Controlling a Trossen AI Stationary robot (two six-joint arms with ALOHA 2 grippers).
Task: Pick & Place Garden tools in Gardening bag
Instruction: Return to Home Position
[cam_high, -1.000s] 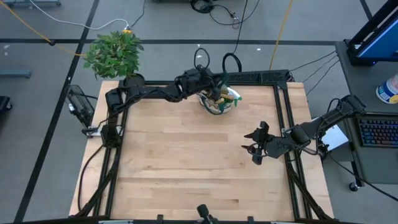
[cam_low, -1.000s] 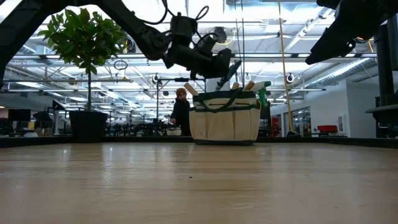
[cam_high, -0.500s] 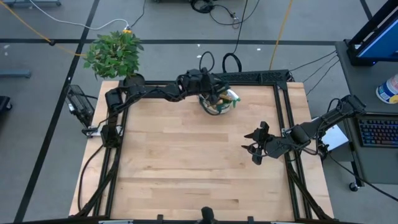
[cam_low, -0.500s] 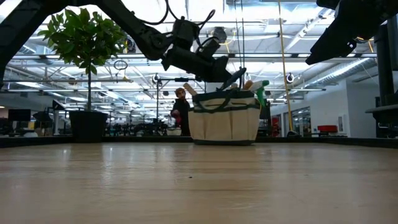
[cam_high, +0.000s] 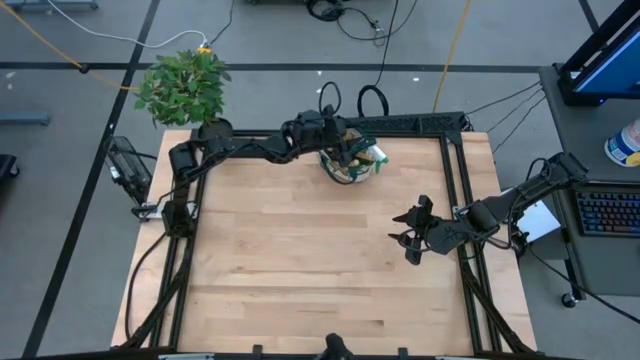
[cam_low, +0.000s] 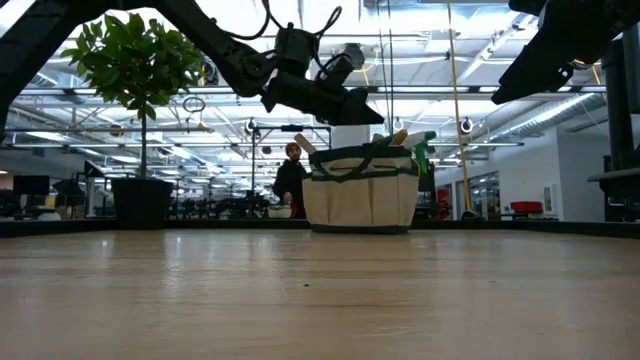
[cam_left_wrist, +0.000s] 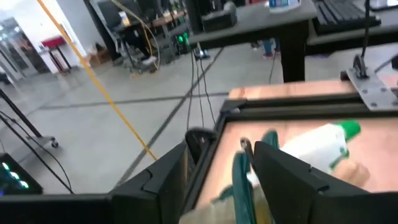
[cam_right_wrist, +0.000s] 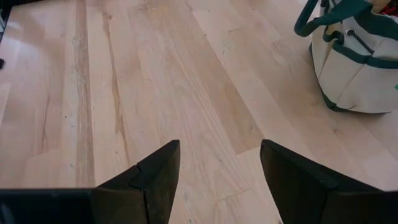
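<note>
**Left gripper (cam_low: 368, 115) hanging empty over the gardening bag (cam_low: 362, 195)**

Its fingers are standing apart, gripping nothing, just above the bag's mouth. The bag is sitting upright at the table's (cam_high: 300, 260) far edge, a spray bottle (cam_left_wrist: 317, 146) poking out. The right gripper (cam_high: 408, 240), fingers spread, is waiting over the table's right side.

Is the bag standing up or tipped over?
Upright. The gardening bag sits flat on the table, with tool handles sticking out of its top.

Wooden bench (cam_high: 300, 280): black frame rails along its edges. Leafy potted plant (cam_high: 183, 86): far left corner. Keyboard (cam_high: 607, 213): side desk, right of bench. Person (cam_low: 291, 178): apparently standing, in the room behind.
</note>
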